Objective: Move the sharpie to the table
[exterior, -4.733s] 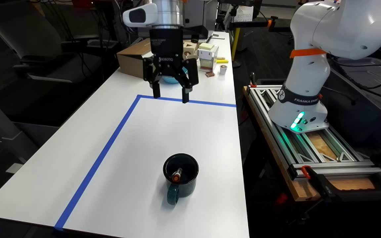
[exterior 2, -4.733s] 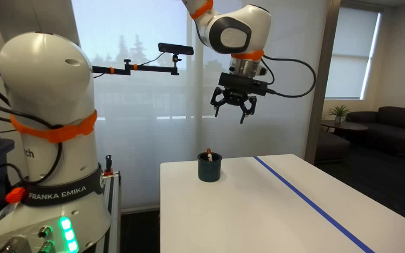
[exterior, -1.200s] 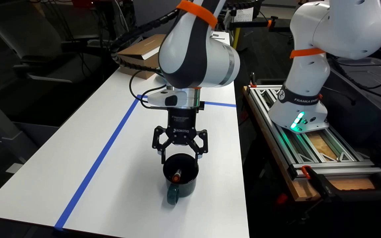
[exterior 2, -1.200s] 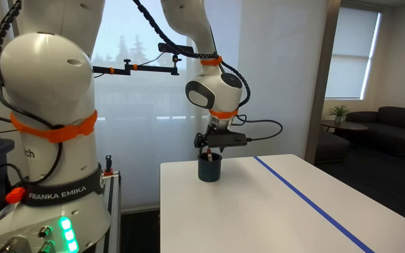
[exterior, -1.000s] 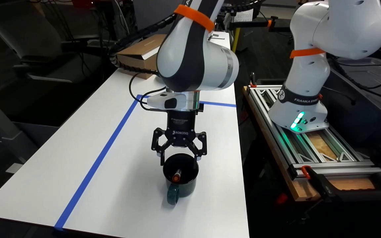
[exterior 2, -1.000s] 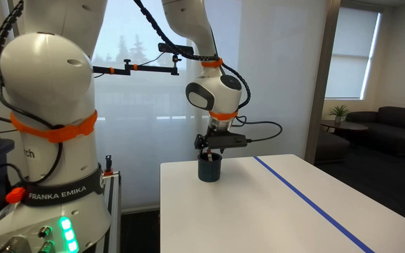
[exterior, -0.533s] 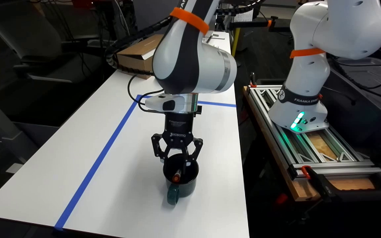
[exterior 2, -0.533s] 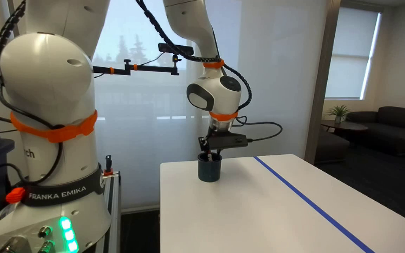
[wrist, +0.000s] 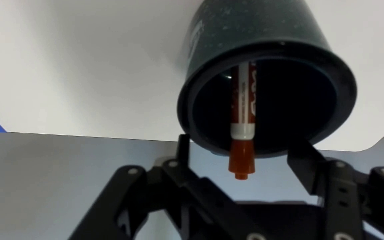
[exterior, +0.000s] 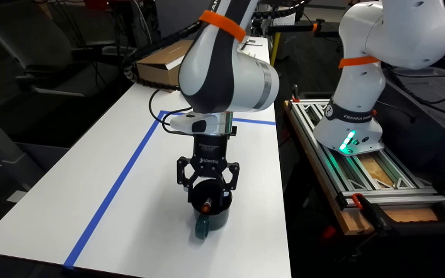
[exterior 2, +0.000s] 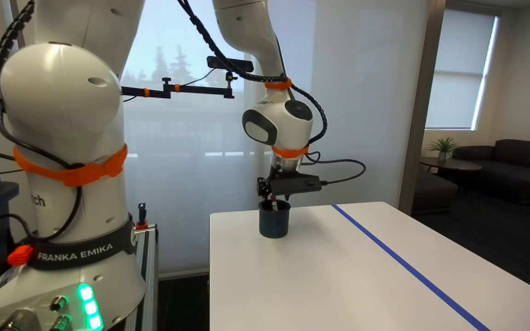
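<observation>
The sharpie (wrist: pixel 242 155), a thin red-brown marker with a white band and orange-brown cap, leans inside a dark green cup (wrist: pixel 258 30), cap end above the rim. It also shows in both exterior views (exterior: pixel 206 207) (exterior 2: pixel 274 205). The cup stands upright on the white table (exterior: pixel 137 216). My gripper (wrist: pixel 242 143) is partly open at the cup's mouth. In the wrist view its fingers are either side of the cap, apart from it, holding nothing. In an exterior view the gripper (exterior: pixel 206 200) has one fingertip over the cup's opening and one at the rim.
The cup's handle (exterior: pixel 202 227) sticks out on the side away from the arm. Blue tape (exterior: pixel 118 185) marks the tabletop. A cardboard box (exterior: pixel 162 65) stands at the table's far end. The arm's metal-framed bench (exterior: pixel 361 189) is alongside the table.
The gripper has come down from high above the table to the cup. Its fingers narrowed half a second ago and are now slightly wider. The sharpie and cup have not moved.
</observation>
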